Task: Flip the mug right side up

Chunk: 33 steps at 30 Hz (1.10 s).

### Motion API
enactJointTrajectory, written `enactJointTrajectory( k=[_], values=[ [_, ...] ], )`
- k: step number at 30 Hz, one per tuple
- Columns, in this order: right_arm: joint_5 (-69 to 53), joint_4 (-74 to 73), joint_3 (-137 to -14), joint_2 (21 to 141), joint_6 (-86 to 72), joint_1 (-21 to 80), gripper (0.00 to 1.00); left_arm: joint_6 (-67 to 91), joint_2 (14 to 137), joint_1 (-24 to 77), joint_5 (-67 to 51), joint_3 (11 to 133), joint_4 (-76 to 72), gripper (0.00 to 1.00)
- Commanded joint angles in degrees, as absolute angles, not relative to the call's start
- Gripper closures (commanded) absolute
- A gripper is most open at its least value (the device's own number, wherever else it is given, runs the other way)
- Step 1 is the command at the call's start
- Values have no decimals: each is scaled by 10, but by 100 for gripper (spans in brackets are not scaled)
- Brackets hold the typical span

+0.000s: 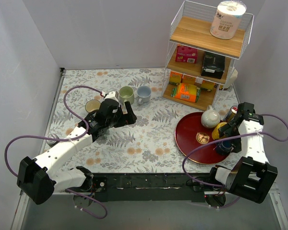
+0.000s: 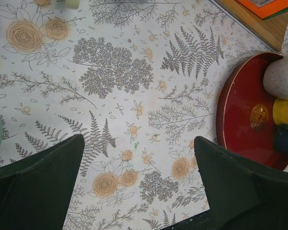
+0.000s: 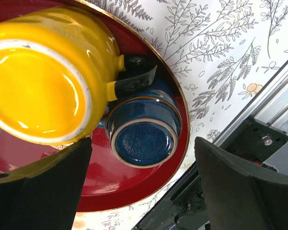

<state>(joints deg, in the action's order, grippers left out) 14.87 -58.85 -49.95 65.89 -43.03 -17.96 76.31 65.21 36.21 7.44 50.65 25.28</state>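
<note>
Right gripper [image 3: 143, 143] is spread wide with nothing in it, hanging over the red tray [image 3: 110, 194]. Straight under the gap sits the blue mug [image 3: 143, 141], base up. Just beside it, by one finger, is the yellow mug [image 3: 38, 91], bottom up too, and only the wrist camera shows those bases. The overhead view adds a white teapot [image 1: 210, 116] beyond the fingers, further along the tray. Far across, left gripper [image 2: 138, 141] has its fingers parted over the floral cloth [image 2: 115, 72], with the tray rim out to its right.
</note>
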Motion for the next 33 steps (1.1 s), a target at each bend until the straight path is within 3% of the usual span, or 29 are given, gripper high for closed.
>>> enactJointTrajectory(
  k=[1, 7, 13, 19, 22, 23, 25, 33],
  values=[
    [163, -550, -497, 667, -403, -185, 7, 761, 640, 356, 83, 538, 260, 2],
    [143, -523, -461, 670, -404, -186, 12, 770, 643, 355, 92, 546, 272, 2],
    [125, -517, -445, 657, -403, -186, 27, 774, 637, 354, 91, 544, 274, 2],
    [110, -526, -454, 650, -398, -186, 53, 775, 641, 353, 91, 546, 272, 2],
    [94, -532, -461, 640, -396, -186, 76, 774, 641, 353, 87, 547, 271, 2],
    [87, -534, -463, 637, -397, -186, 88, 774, 641, 353, 84, 546, 269, 2],
    [66, -543, -466, 627, -399, -186, 99, 774, 642, 354, 77, 547, 266, 2],
    [-70, -548, -461, 585, -425, -185, 99, 779, 647, 354, 52, 553, 254, 2]
  ],
)
